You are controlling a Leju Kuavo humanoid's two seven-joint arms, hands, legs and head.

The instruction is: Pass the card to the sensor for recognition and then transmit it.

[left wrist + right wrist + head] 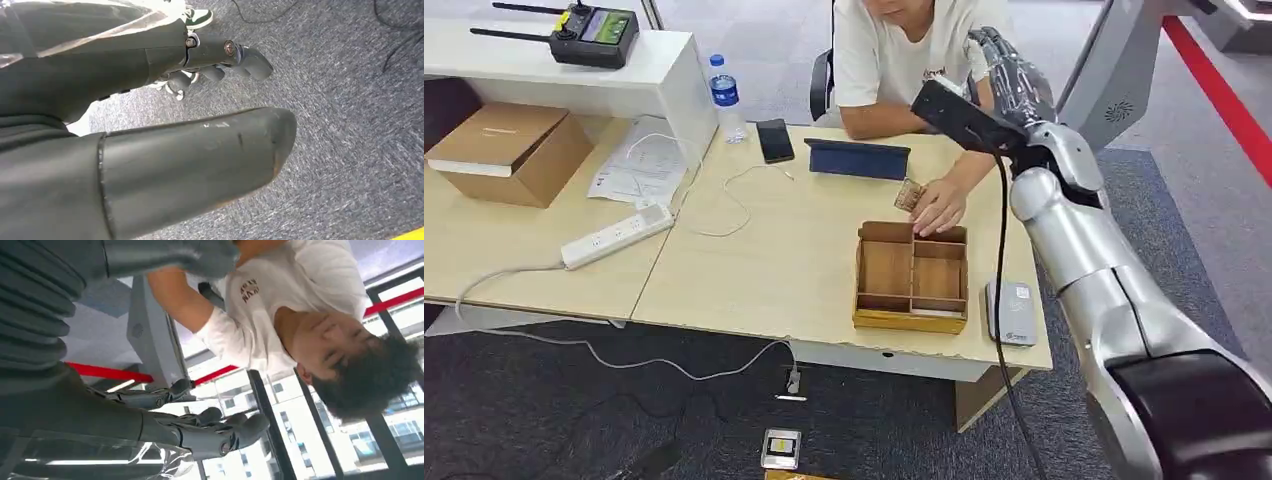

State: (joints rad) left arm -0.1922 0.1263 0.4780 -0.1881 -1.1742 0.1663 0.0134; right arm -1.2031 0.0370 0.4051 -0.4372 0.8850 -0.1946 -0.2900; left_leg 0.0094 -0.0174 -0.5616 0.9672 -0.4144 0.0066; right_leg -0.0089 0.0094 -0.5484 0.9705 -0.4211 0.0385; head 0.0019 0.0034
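Grey carpet (pixel 724 420) ran under a pale wooden table (pixel 804 270), with a red floor stripe (pixel 1219 90) off to one side. Right hand (pixel 1016 78) was raised high above the table's far edge, near the seated person (pixel 904 50) in a white shirt; in the right wrist view the same hand (pixel 200 427) showed its fingers (pixel 240 427) loosely spread with nothing between them, so it was released and empty. Card (pixel 909 194) lay well below and forward of that hand, on the table, under the fingertips of the person's hand (pixel 940 207). Wooden tray (pixel 912 277) with compartments sat just below that card, nearer the robot, touching or almost touching the person's hand; which one could not be told. Sensor (pixel 1010 312), a small grey pad, lay beside the tray on the side of the right arm (pixel 1104 280), close to the near table edge. Left hand (pixel 220 60) hung over the carpet, fingers partly curled and apart, holding nothing visible. Farther from the right hand, across the table, were a dark tablet (pixel 857 158), a phone (pixel 775 140), a water bottle (pixel 724 95), a white power strip (pixel 617 236) and a cardboard box (pixel 509 152).
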